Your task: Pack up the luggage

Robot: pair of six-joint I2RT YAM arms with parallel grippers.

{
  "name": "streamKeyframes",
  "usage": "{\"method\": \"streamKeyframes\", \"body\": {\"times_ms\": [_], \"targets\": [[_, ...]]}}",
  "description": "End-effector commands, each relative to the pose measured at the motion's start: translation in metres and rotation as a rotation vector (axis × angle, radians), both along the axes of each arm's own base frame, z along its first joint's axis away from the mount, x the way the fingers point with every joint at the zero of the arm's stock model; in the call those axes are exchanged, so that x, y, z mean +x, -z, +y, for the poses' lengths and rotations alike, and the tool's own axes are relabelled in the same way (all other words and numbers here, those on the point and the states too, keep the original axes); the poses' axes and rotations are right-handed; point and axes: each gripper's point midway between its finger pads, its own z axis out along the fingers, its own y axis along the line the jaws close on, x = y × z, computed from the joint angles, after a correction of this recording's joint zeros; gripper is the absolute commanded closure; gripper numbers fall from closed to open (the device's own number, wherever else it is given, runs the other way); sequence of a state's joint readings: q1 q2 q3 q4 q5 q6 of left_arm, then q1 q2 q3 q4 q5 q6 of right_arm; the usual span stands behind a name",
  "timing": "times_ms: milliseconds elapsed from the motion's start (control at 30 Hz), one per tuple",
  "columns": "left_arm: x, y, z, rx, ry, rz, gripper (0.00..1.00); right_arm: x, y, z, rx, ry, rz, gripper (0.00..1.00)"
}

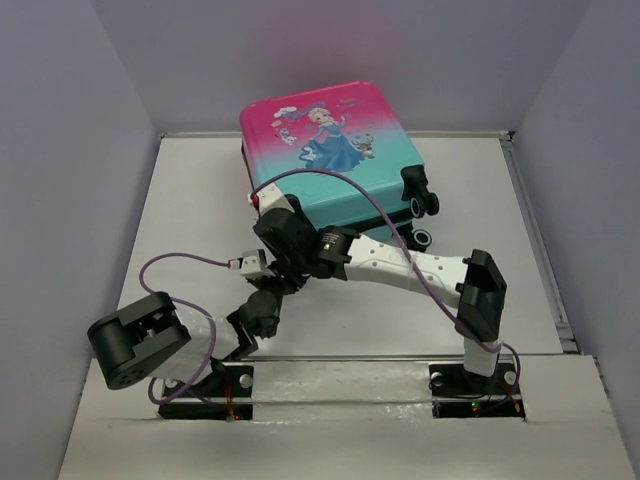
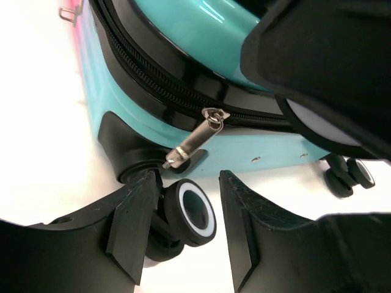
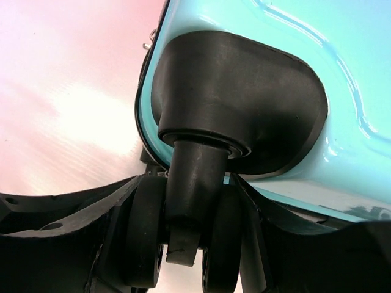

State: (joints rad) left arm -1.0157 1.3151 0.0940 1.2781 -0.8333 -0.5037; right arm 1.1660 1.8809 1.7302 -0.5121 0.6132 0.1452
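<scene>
The luggage (image 1: 330, 150) lies flat and zipped shut at the back middle, a pink-to-teal shell with a cartoon princess. My right gripper (image 1: 275, 215) reaches across to its near left corner. In the right wrist view the right gripper (image 3: 188, 183) is gripping a black twin caster wheel (image 3: 183, 238) under the teal shell (image 3: 275, 36). My left gripper (image 2: 188, 183) is open just below that corner, with a white-ringed wheel (image 2: 195, 210) between its fingers. A metal zipper pull (image 2: 192, 143) hangs just above it. In the top view the left gripper (image 1: 272, 285) is mostly hidden under the right arm.
Two more wheels (image 1: 420, 200) stick out at the luggage's right end. Purple cables (image 1: 180, 262) loop over both arms. Grey walls enclose the white table (image 1: 200, 220) on three sides, with a rail (image 1: 540, 250) along the right edge. The right arm crosses above the left wrist (image 2: 330, 67).
</scene>
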Motion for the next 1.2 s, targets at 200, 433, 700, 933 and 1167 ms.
{"method": "streamKeyframes", "body": {"times_ms": [200,433,700,933,1167], "targets": [[0.005,-0.018,0.012,-0.138,-0.023,-0.060,0.42,0.012,-0.088,0.014,0.098,-0.113,-0.338,0.93],[0.022,-0.028,0.009,-0.135,-0.026,-0.095,0.42,0.016,-0.087,0.010,-0.045,-0.100,-0.422,0.93],[0.033,-0.051,-0.011,-0.158,0.019,-0.157,0.41,0.016,-0.082,0.016,-0.082,-0.105,-0.438,0.93],[0.037,-0.073,-0.011,-0.188,-0.002,-0.218,0.41,0.011,-0.072,0.022,-0.013,-0.113,-0.384,0.93],[0.042,-0.085,-0.006,-0.240,-0.014,-0.266,0.42,0.004,-0.066,0.027,0.033,-0.144,-0.343,0.93]]}}
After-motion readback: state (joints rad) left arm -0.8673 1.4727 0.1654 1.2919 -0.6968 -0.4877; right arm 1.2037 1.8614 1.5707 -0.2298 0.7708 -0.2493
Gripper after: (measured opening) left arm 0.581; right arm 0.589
